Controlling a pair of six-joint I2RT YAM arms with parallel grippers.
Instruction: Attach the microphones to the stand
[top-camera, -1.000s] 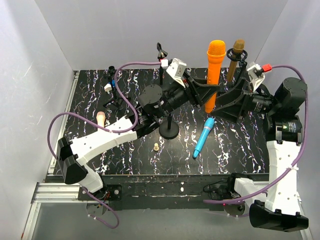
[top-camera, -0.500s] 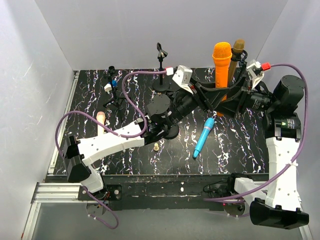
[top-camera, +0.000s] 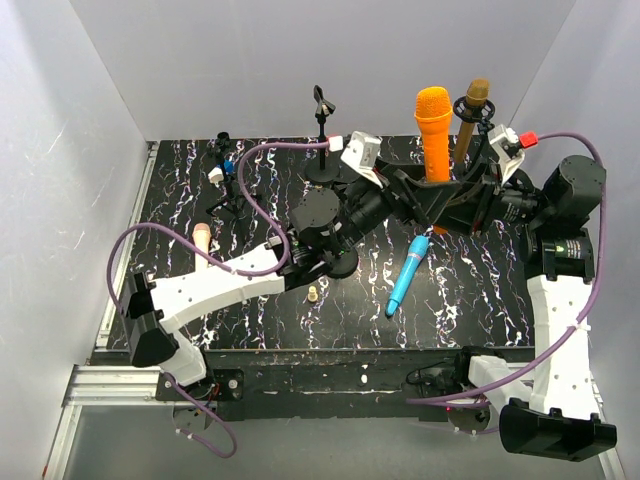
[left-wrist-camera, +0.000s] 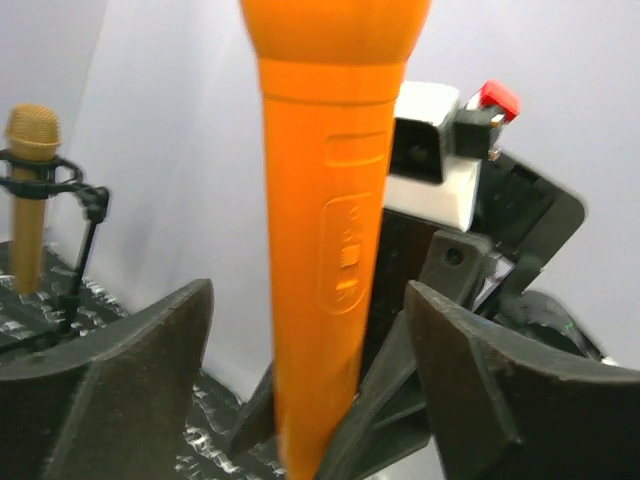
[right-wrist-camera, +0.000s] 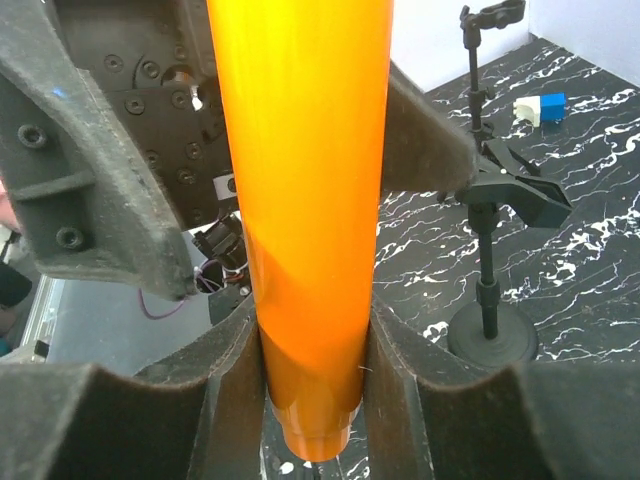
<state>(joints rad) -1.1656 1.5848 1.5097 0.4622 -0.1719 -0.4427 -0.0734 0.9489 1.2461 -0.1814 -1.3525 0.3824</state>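
Observation:
The orange microphone stands upright above the back right of the table. My right gripper is shut on its lower end, both pads pressed against it. My left gripper is open, its jaws set wide on either side of the orange body with gaps showing. The golden-brown microphone sits clipped upright in a stand at the back right. The light blue microphone lies on the table. The pale pink microphone lies at the left, partly hidden by my left arm.
An empty clip stand rises at the back centre, also seen in the right wrist view as a stand. A small tripod stand and a blue-white block sit back left. A tiny beige peg lies near the front.
The right gripper closed onto the orange microphone while the left gripper's jaws spread apart off it. The microphone swung right, then shifted slightly back left.

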